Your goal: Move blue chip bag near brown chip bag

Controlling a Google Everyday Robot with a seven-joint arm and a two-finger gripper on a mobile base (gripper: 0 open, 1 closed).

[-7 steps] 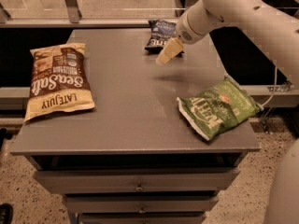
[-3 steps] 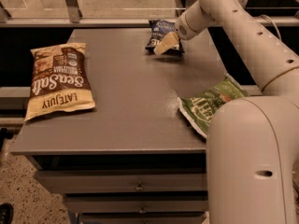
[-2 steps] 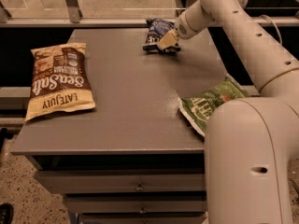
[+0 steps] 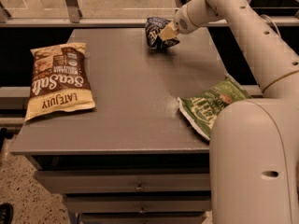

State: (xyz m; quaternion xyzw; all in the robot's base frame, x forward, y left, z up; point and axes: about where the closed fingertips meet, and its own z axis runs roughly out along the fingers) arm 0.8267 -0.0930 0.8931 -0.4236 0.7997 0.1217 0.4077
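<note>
The blue chip bag [image 4: 155, 32] is at the far edge of the grey table [image 4: 135, 106], crumpled and tipped up. My gripper [image 4: 168, 32] is at the bag's right side, its tan fingers closed on the bag. The brown chip bag [image 4: 57, 80] lies flat at the table's left side, well apart from the blue one.
A green chip bag [image 4: 211, 104] lies at the table's right edge, partly hidden by my arm's large white body [image 4: 254, 162]. Drawers [image 4: 138, 186] sit under the tabletop. A ledge and glass partition run behind the table.
My gripper moved a short way back to the blue chip bag and closed on it. The bag has bunched up and risen slightly.
</note>
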